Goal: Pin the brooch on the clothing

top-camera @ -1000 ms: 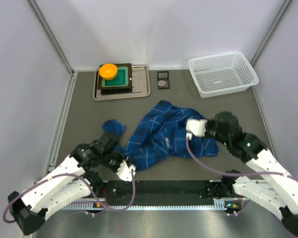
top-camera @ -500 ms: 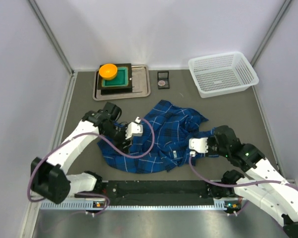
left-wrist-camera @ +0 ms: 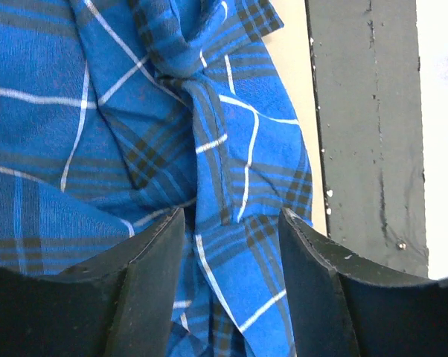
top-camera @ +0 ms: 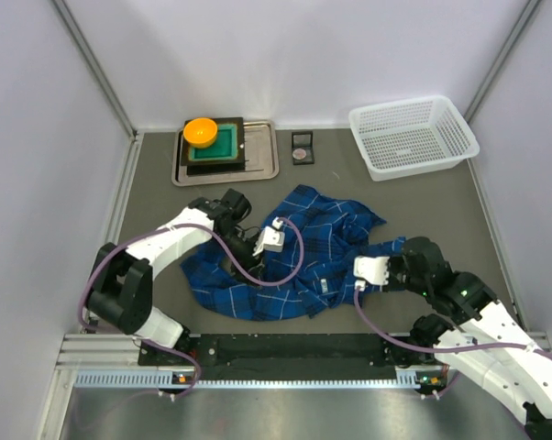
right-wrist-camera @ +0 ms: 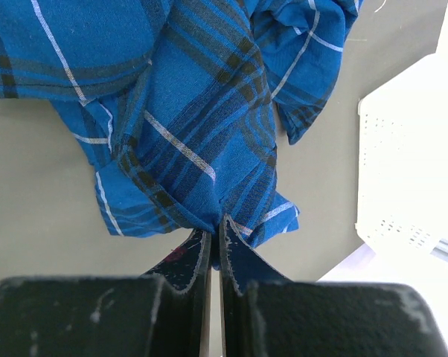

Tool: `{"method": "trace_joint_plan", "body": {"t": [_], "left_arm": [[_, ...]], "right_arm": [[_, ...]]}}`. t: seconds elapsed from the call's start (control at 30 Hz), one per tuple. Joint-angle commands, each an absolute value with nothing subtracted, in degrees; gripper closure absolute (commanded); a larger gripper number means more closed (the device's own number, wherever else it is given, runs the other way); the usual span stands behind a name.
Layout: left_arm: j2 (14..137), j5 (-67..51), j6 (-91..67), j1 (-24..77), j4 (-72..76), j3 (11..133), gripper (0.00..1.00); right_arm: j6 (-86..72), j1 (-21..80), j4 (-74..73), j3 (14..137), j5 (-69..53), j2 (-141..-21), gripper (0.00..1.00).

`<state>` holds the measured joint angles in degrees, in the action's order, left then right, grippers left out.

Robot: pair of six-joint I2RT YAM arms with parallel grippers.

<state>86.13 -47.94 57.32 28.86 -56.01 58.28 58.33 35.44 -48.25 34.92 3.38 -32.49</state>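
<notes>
Grey table. Holds a crumpled blue shirt in the middle. At the back, a metal tray, small black box and white basket.

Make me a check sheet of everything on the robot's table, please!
Surface: grey table, flat and matte.
Job's things: blue plaid shirt lies crumpled mid-table; brooch sits at the back, apart from it, not pinned.
Clutter: metal tray holding a green block and orange dish; white basket.
Grippers: left gripper open over the shirt; right gripper shut on a shirt fold.
Cables: purple cables loop from both arms, one across the shirt.
Surroundings: pale walls; nothing else seen.
</notes>
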Motion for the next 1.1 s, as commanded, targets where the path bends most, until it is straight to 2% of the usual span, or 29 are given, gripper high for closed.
{"method": "trace_joint_plan", "body": {"t": [0.0, 0.43, 0.5, 0.53, 0.6, 0.63, 0.7, 0.77, 0.93, 1.03, 1.07], "left_arm": [[88.4, -48.0, 57.5, 31.8, -50.5, 58.1, 0.42], [94.2, -42.4, 55.0, 33.8, -42.5, 53.9, 0.45], [94.2, -43.5, 55.0, 33.8, -43.8, 54.1, 0.50], [94.0, -43.9, 55.3, 33.8, -44.6, 54.2, 0.61], [93.2, -44.4, 54.6, 33.8, -46.5, 54.9, 0.72], [92.6, -44.2, 52.0, 33.6, -46.8, 54.9, 0.87], [89.7, -44.6, 49.8, 32.9, -48.5, 55.5, 0.99], [86.4, -44.1, 46.9, 29.9, -50.2, 57.2, 1.00], [75.7, -31.5, 36.8, 19.1, -44.9, 67.4, 1.00], [71.6, -23.9, 36.5, 17.2, -39.6, 76.5, 1.00], [70.4, -23.2, 37.2, 17.2, -37.3, 77.7, 1.00]], "right_arm": [[58.0, 35.2, -48.7, 35.3, 3.4, -31.7, 1.00], [56.0, 35.2, -49.7, 36.9, 2.9, -32.3, 1.00], [55.7, 35.2, -49.8, 36.9, 3.1, -32.3, 1.00], [55.7, 35.2, -49.8, 36.8, 3.1, -32.3, 1.00], [55.6, 35.2, -49.9, 36.8, 3.4, -32.4, 1.00], [55.5, 35.2, -49.8, 37.0, 3.4, -32.6, 1.00], [54.6, 35.2, -49.5, 37.6, 3.9, -33.4, 1.00], [53.5, 35.2, -48.5, 39.0, 5.8, -35.4, 1.00], [50.8, 33.8, -39.7, 46.3, 9.8, -41.6, 1.00], [49.2, 29.2, -35.9, 56.1, 8.6, -50.3, 1.00], [49.2, 24.7, -34.6, 59.2, 7.9, -52.5, 1.00]]}}
